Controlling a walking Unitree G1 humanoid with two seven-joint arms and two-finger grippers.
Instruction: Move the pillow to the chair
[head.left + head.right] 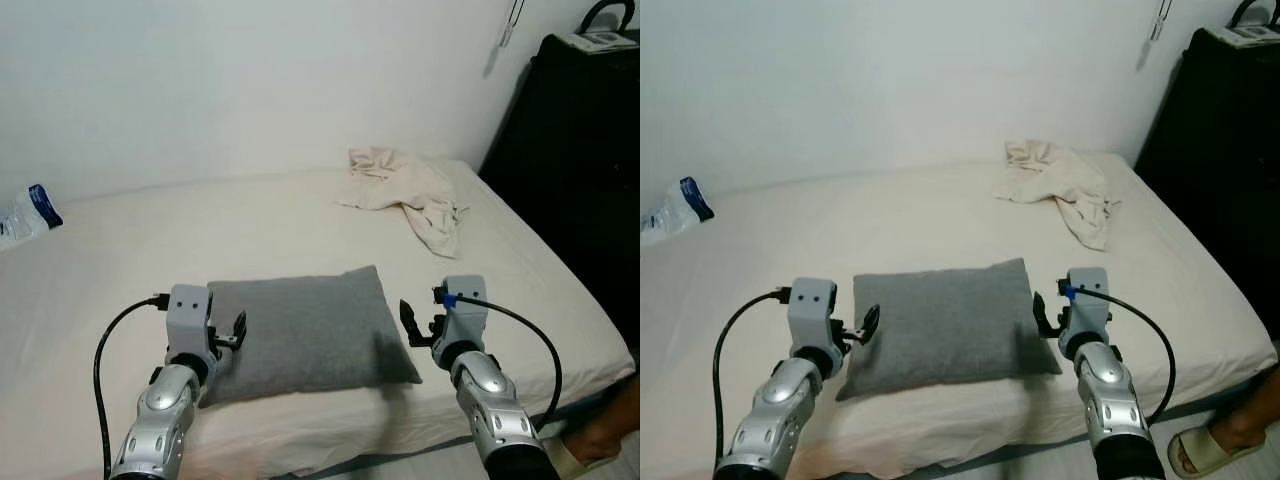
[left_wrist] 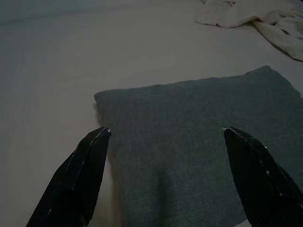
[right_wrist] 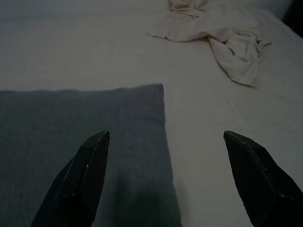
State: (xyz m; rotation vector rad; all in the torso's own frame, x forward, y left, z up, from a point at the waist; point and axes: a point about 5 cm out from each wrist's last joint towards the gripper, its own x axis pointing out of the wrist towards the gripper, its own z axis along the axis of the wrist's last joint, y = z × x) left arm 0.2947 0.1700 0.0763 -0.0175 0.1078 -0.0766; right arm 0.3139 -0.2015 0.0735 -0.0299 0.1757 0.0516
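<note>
So I've got the left end effector (image 1: 236, 330) and right end effector (image 1: 410, 322) released either side of the pillow (image 1: 305, 332), which lies ungrasped on the bed (image 1: 200, 230); carrying remains.

Both silver arms are reaching forward, left gripper (image 1: 232, 331) and right gripper (image 1: 412, 322) hovering level, jaws spread wide.

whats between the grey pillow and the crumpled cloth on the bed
Only bare bed sheet lies between the grey pillow and the crumpled cloth; nothing rests on that stretch, as the left eye view shows.
</note>
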